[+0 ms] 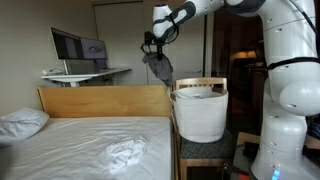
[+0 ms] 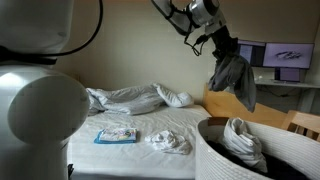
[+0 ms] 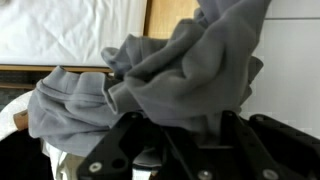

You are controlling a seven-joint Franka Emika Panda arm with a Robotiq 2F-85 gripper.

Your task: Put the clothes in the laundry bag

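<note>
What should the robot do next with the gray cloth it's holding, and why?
Probably carry the gray cloth sideways until it hangs over the white laundry bag. The gripper holds it high, but it dangles beside the bag's rim, not above the opening, so dropping it now would likely miss.

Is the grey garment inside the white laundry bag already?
No, the crumpled grey garment hangs in mid-air from the shut jaws, outside the white fabric laundry bag.

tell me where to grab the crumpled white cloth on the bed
Probably pinch the raised folds at the middle of the crumpled white cloth, coming straight down from above: it lies in a low heap on the bed, with no edge hanging free.
</note>
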